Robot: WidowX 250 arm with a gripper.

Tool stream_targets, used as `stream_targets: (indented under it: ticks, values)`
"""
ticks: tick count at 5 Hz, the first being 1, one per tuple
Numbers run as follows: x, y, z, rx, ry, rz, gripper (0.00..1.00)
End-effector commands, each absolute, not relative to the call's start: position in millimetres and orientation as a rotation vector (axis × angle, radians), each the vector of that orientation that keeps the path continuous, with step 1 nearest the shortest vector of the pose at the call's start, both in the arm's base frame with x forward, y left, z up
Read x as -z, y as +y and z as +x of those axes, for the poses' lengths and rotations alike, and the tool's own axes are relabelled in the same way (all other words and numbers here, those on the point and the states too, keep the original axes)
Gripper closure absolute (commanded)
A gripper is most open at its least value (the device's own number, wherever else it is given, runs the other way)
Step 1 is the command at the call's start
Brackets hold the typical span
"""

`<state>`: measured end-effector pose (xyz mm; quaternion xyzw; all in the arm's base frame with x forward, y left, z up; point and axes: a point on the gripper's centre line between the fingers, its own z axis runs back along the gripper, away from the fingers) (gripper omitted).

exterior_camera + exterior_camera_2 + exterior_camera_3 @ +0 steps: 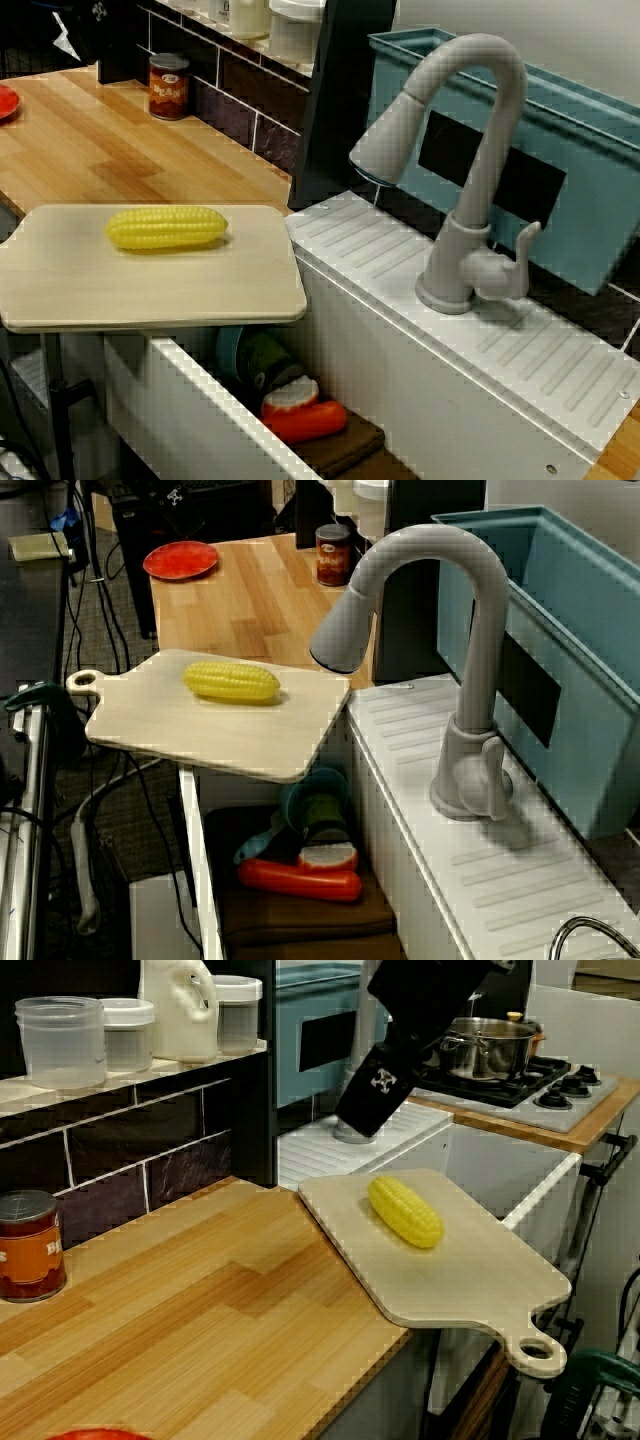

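A yellow corn cob (pixel 167 227) (pixel 231 681) (pixel 404 1211) lies on its side on a pale wooden cutting board (pixel 200 285) (pixel 220 738) (pixel 470 1265). The board bridges the wooden counter and the open sink. A black arm link (pixel 340 100) (pixel 400 1050) with a white logo slants down behind the board, well away from the grey faucet (pixel 470 150) (pixel 470 630). No fingers show in any of the views. Nothing touches the corn.
In the sink basin lie an orange-red vegetable (pixel 305 420) (pixel 300 880), a teal cup (pixel 315 795) and a brown cloth. A red can (pixel 168 86) (pixel 30 1245) and a red plate (pixel 181 559) sit on the counter. A blue rack (pixel 560 170) stands behind the faucet. A steel pot (pixel 485 1048) is on the stove.
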<state>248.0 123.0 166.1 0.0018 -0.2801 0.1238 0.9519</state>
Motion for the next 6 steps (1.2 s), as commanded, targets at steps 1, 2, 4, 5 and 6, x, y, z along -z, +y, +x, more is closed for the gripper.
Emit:
stream_targets:
  ticks: [1,2,4,5,6]
  values:
    - [-167,126,252,-0.254,-0.664,0.035,0.00]
    - [-169,125,255,-0.255,-0.685,0.042,0.00]
    - [-172,134,269,-0.269,-0.717,0.046,0.00]
    - [-175,137,279,-0.276,-0.718,0.045,0.00]
    - [-182,137,284,-0.279,-0.729,0.027,0.00]
